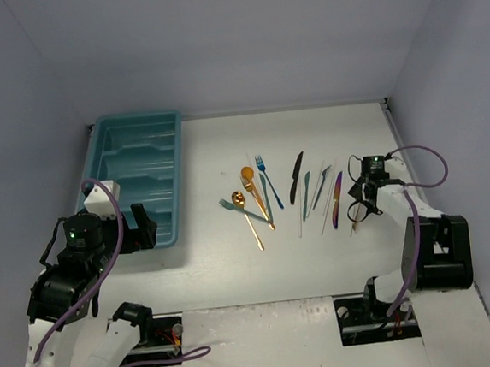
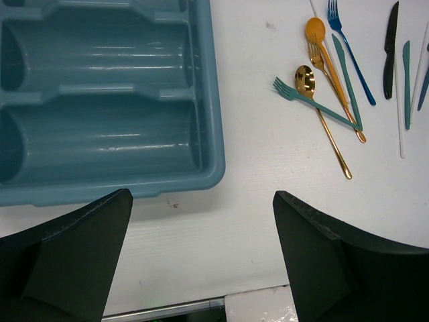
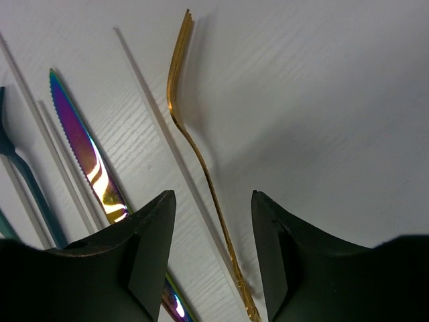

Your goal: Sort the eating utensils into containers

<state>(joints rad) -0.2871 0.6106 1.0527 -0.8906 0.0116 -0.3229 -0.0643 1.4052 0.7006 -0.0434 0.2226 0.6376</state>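
The right end effector (image 3: 213, 201) hangs over the gold fork (image 3: 181, 107) at the right end of the row on the surface (image 1: 321, 263), jaws apart either side of its handle, which runs near-to-far between them; a thin white stick (image 3: 142, 87) shares the gap. The teal cutlery tray (image 2: 213, 100), far left, shows nothing in its compartments; the left end effector (image 2: 202, 196), spread wide, sits beside it

Left tool (image 2: 201, 198) spread wide; right tool (image 3: 213, 196) half-spread.

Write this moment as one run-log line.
left gripper: open, beside tray, holding nothing | right gripper: open, astride gold fork handle | tray: no utensils visible inside
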